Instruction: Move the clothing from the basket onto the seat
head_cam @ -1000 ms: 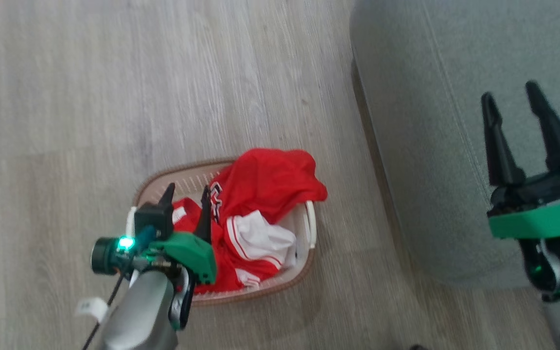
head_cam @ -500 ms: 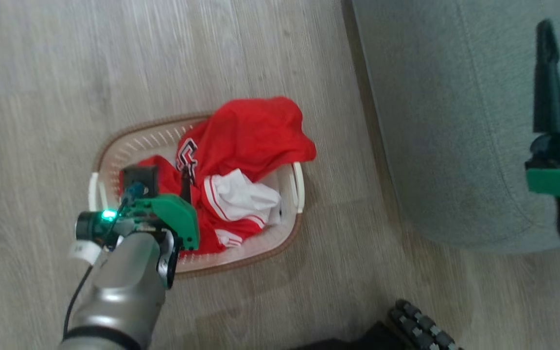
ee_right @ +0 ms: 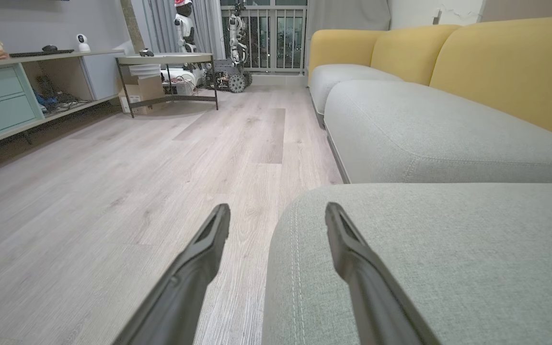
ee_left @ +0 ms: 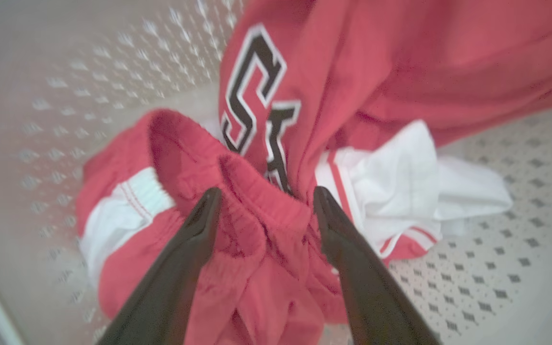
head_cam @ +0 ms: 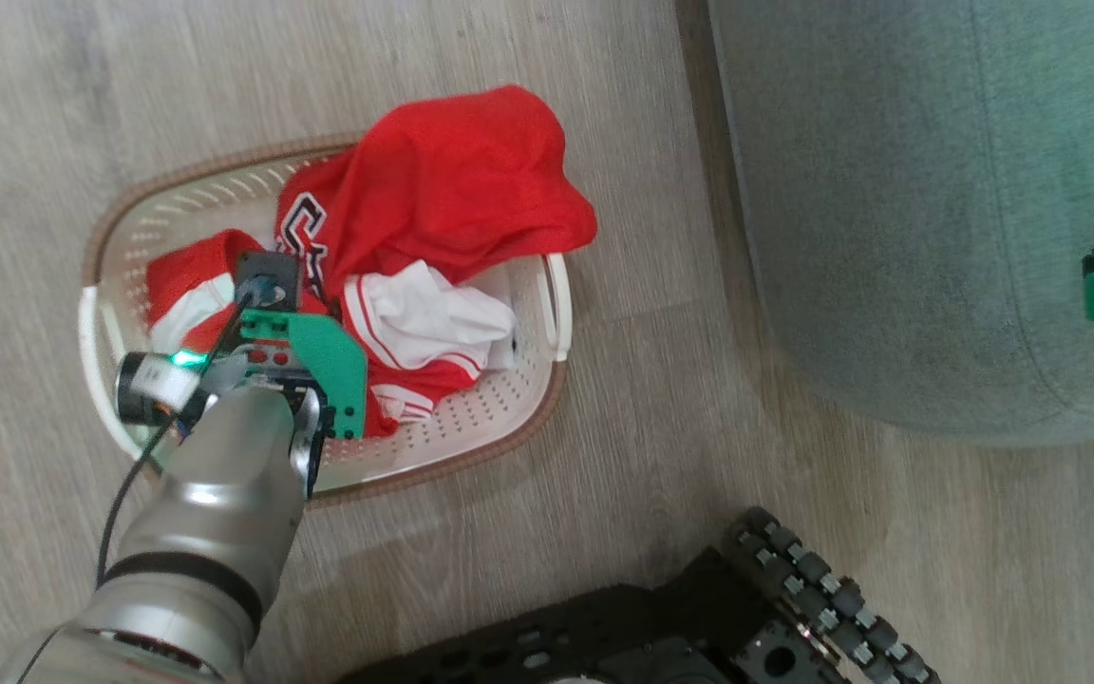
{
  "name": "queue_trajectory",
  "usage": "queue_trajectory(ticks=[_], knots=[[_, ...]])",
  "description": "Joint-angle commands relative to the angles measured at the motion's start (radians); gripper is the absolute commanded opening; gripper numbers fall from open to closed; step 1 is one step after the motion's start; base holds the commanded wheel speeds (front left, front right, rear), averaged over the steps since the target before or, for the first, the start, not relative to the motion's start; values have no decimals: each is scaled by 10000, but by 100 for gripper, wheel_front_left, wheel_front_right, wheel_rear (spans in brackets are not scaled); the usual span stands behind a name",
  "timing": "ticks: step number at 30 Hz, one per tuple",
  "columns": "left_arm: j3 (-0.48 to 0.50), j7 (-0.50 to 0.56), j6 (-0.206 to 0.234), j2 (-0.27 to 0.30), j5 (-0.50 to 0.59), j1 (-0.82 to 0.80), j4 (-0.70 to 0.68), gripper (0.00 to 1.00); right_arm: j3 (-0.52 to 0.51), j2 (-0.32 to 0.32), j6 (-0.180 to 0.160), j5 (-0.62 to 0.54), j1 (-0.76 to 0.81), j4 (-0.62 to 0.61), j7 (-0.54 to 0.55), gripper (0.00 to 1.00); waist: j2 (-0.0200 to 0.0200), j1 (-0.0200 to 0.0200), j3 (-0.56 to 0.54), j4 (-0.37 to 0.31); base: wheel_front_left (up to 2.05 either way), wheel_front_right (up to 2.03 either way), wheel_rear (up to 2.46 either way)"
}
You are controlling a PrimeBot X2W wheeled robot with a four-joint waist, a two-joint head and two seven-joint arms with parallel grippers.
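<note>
Clothing [head_cam: 452, 180], the bright red shiny sports stuff with white trim, sits heaped in the cream perforated plastic basket [head_cam: 509, 418], centre-left of the head view. Left gripper [ee_left: 266, 194] is spread wide, fingers [ee_left: 185, 258] straddling a red waistband, nothing pinched. Right gripper [ee_right: 276, 208] is wide open too, empty, over the grey-green fabric seat [head_cam: 889, 190], upper right. Pale wood floor [head_cam: 661, 399] between them, black wheeled base [head_cam: 794, 589] at the bottom.

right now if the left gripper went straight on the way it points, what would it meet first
Most likely the clothing: its red gathered band sits just ahead of the open left gripper, with the basket floor beneath.
</note>
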Motion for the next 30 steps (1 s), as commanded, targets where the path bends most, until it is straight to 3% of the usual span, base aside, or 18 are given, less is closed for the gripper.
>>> queue_trajectory(ticks=[1,9,17,18,19,20,30], knots=[[-23,645,-25,188,148,103,28,100,-52,-128,-2,87,68,-367,-49,100,0,-1,361,-97,0,0,0],[-575,2380,285,221,507,-71,91,100,-65,-54,-2,138,-116,-440,-49,100,0,-1,934,-143,0,0,0],[-811,2749,329,368,621,-452,98,100,-81,-73,-2,219,-287,-498,-49,100,0,-1,1478,-184,0,0,0],[-832,2771,288,382,617,-487,98,65,-96,-76,-2,219,-300,-495,-49,100,0,-1,1507,-178,0,0,0],[-844,2784,261,394,605,-512,99,39,-110,-78,-2,219,-310,-487,-49,100,0,-1,1524,-172,0,0,0],[-853,2791,236,403,590,-529,99,1,-121,-80,-2,217,-319,-478,-49,100,0,-1,1531,-165,0,0,0],[-801,2422,-98,340,239,-379,100,0,-109,-17,-2,151,-383,-371,-49,100,0,-1,1032,-6,0,0,0]])
